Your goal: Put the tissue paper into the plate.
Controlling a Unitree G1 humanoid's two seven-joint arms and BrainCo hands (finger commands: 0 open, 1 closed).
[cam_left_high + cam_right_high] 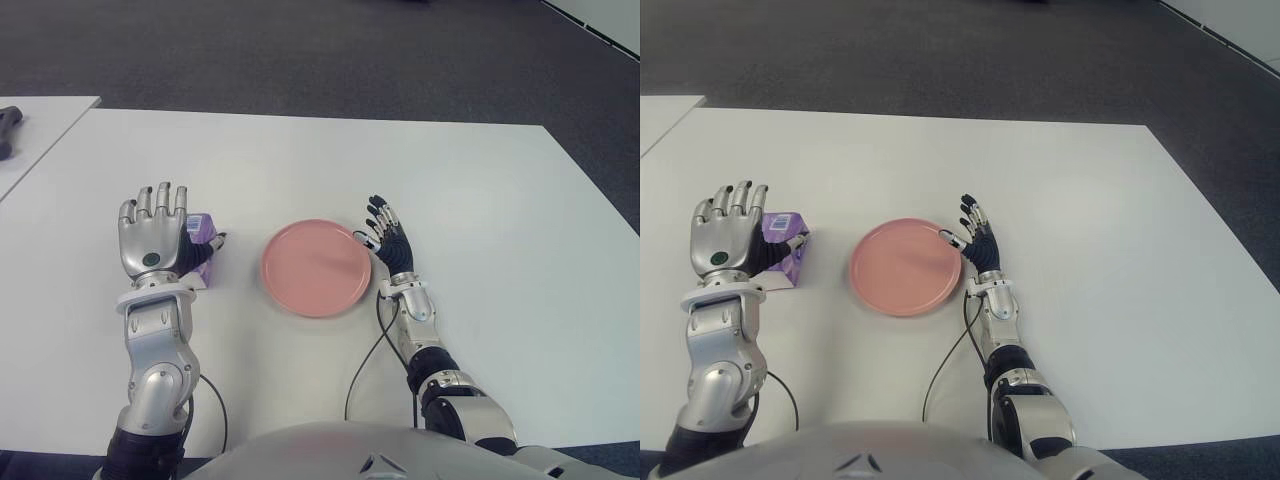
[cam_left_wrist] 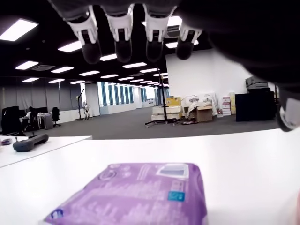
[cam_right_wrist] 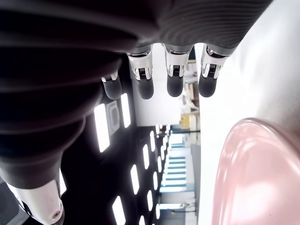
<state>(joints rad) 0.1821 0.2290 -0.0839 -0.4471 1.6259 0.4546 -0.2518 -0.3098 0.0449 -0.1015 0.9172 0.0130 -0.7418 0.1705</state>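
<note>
A white table (image 1: 480, 200) fills most of the head camera's frame, with dark carpet along the top. A round pink plate (image 1: 316, 268) sits near the centre of the frame, empty.

At left of centre, the left hand (image 1: 153, 240) is held above a purple tissue pack (image 1: 204, 238), which lies flat on the table. The palm faces down over the pack and the back of the hand faces the camera. The four fingers (image 2: 123, 33) are straight and spread, and the thumb reaches down beside the pack on the plate side. The wrist camera shows open air between the fingers and the pack's top face, so the hand is not yet closed on it. This pose looks like the set-up for a grasp from above: fingers on one side, thumb on the other.

The pack is just left of the plate, apart from its rim, so only a short carry to the right is needed.

The right hand (image 1: 389, 244) shows at the plate's right edge, fingers extended and slightly apart, holding nothing. Whether it touches the rim is unclear. It seems parked there, out of the left hand's path.

At the far upper left, a second table's corner carries a dark object (image 1: 9, 128).
</note>
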